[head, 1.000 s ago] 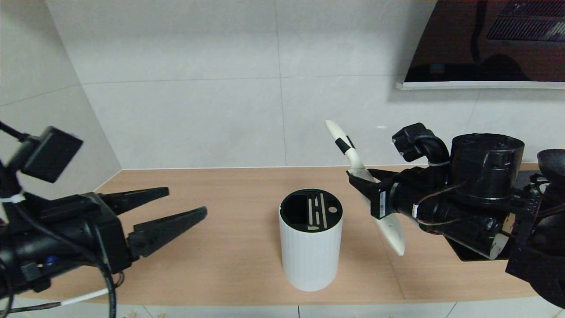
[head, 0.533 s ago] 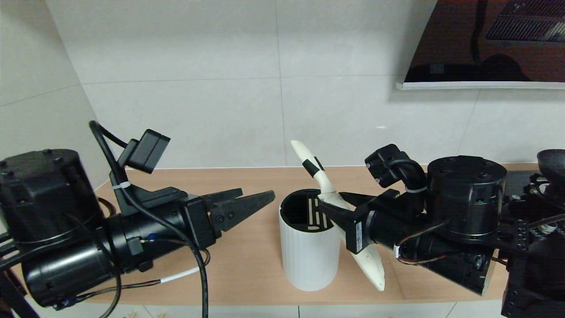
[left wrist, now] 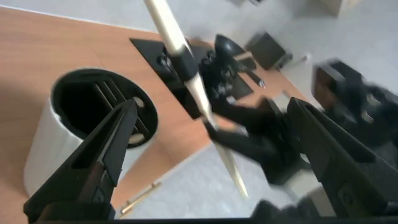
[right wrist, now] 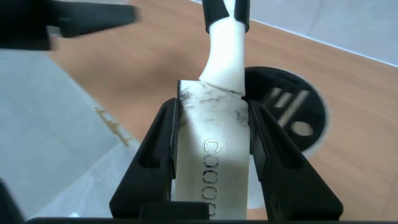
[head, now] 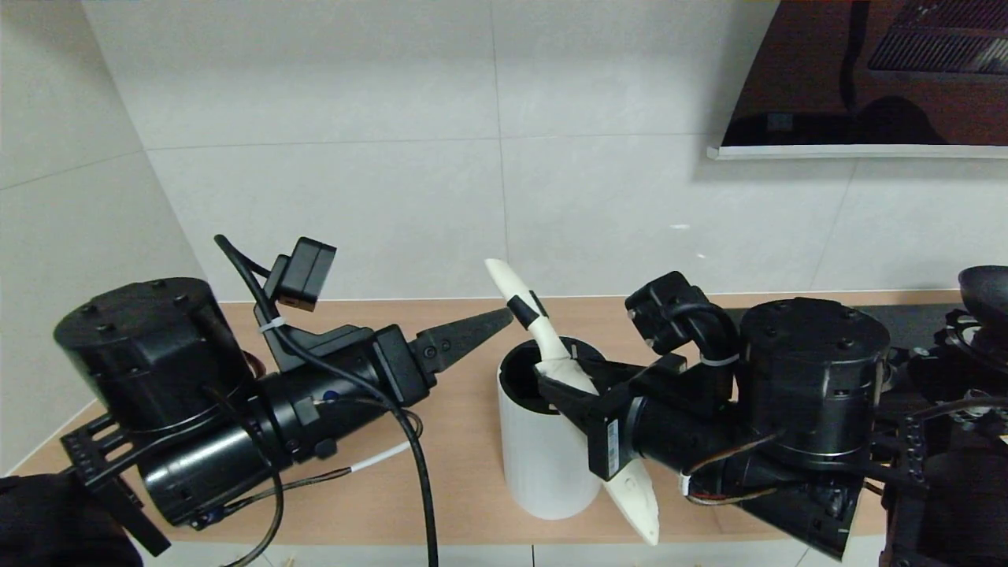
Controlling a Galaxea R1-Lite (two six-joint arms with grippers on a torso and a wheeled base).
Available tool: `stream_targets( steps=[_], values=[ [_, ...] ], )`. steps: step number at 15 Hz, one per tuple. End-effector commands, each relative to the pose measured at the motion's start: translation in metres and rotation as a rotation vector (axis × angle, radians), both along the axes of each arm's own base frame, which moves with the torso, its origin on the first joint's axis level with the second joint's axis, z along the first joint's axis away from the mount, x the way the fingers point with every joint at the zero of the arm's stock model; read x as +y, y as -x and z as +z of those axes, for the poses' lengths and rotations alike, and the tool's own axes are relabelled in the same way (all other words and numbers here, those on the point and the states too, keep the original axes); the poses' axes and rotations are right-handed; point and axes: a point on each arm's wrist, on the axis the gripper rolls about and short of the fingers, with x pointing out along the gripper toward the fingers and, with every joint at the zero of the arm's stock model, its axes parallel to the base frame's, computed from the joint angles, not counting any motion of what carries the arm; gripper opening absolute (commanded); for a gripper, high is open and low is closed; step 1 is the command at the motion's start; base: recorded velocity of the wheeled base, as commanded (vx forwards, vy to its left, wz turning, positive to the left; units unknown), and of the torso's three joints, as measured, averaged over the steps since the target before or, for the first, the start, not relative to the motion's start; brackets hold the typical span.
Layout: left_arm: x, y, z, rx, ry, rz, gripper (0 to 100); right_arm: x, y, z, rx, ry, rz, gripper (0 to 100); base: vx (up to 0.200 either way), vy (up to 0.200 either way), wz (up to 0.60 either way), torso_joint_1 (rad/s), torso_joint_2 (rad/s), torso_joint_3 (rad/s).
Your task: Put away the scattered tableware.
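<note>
A white ribbed cylindrical holder [head: 543,465] with a black slotted top stands near the counter's front edge. My right gripper [head: 579,390] is shut on a cream utensil [head: 528,311] with a black band on its handle. The handle slants up over the holder's mouth and the flat blade hangs down in front of the holder's right side. In the right wrist view the fingers [right wrist: 163,134] clamp the utensil's [right wrist: 214,155] wide blade above the holder [right wrist: 292,106]. My left gripper [head: 472,331] is open, just left of the holder's rim. The left wrist view has it [left wrist: 211,109] framing the holder [left wrist: 43,137] and utensil [left wrist: 186,62].
The wooden counter [head: 457,472] meets a tiled wall behind. A black cooktop [head: 913,315] lies at the right end, with a dark range hood [head: 866,79] above it. Thin handles are on the cabinet doors below the counter's front edge.
My right gripper has carried the utensil left, from beside the holder to over its mouth. My left arm has swung right, its fingertips now near the holder's rim.
</note>
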Motion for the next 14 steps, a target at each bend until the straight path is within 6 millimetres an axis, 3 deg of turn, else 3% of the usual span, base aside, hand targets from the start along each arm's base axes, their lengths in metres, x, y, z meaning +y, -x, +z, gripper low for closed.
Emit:
stream_targets(
  steps=[1,4,14],
  values=[
    [-0.012,-0.008,-0.009,0.026,-0.018,0.033,100,0.007,0.007,0.001,0.005,-0.012,0.03,0,0.0,0.0,0.0,0.0,0.0,0.0],
    [-0.023,-0.016,-0.016,0.011,-0.013,0.098,100,0.011,0.013,0.0,0.009,-0.009,0.051,0,0.0,0.0,0.0,0.0,0.0,0.0],
    [-0.03,-0.006,-0.014,-0.021,0.012,0.055,100,0.016,0.015,-0.005,0.022,0.001,0.065,0,0.0,0.0,0.0,0.0,0.0,0.0]
  ],
)
